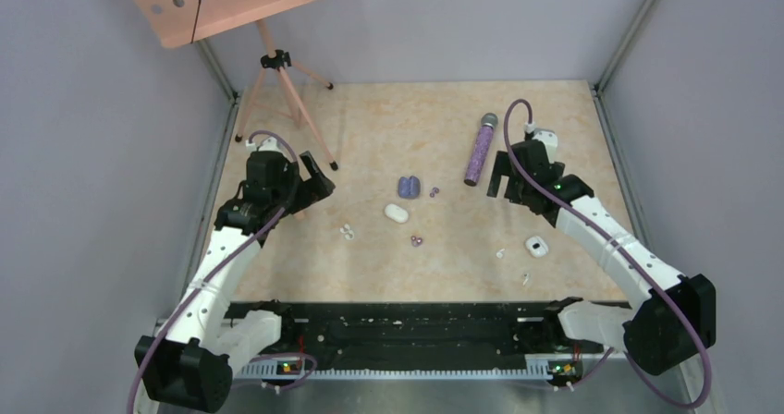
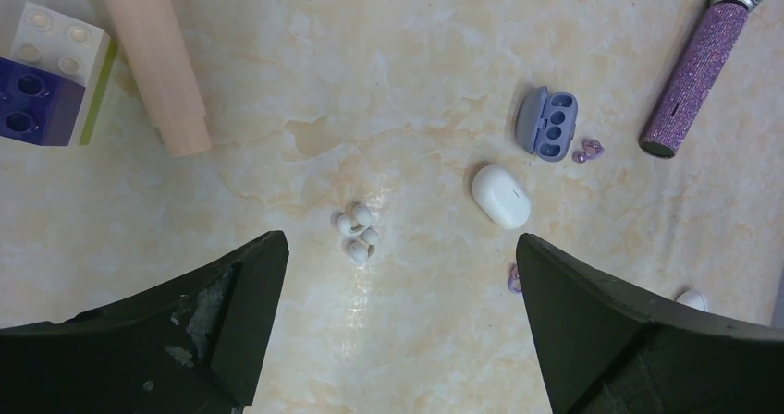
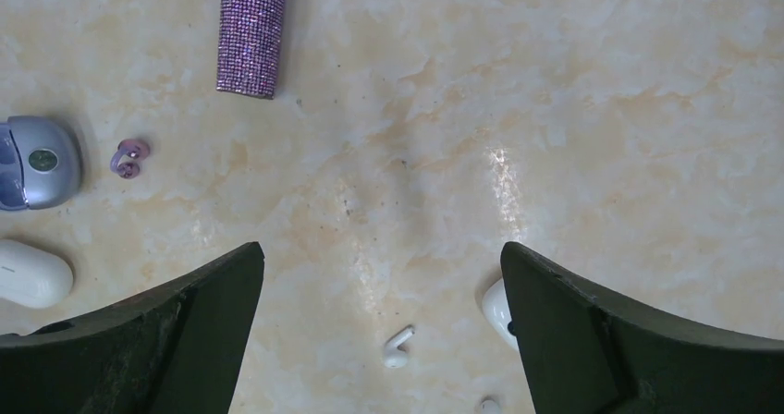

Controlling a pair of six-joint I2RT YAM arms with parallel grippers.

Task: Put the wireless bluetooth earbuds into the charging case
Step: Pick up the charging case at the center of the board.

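Both grippers hang open and empty above the table. White earbuds lie as a pair just ahead of my left gripper, and show small in the top view. The purple charging case lies open, one purple earbud beside it and another at the right finger's edge. A shut white case lies between them. My right gripper is above a white stemmed earbud, and an open white case is half hidden by its right finger. From above, the left gripper and right gripper flank the purple case.
A purple glitter microphone lies near the right gripper. A pink tripod stands at the back left, and a pink tube lies next to toy blocks. Another white earbud lies near the front, right of centre. Grey walls enclose the table.
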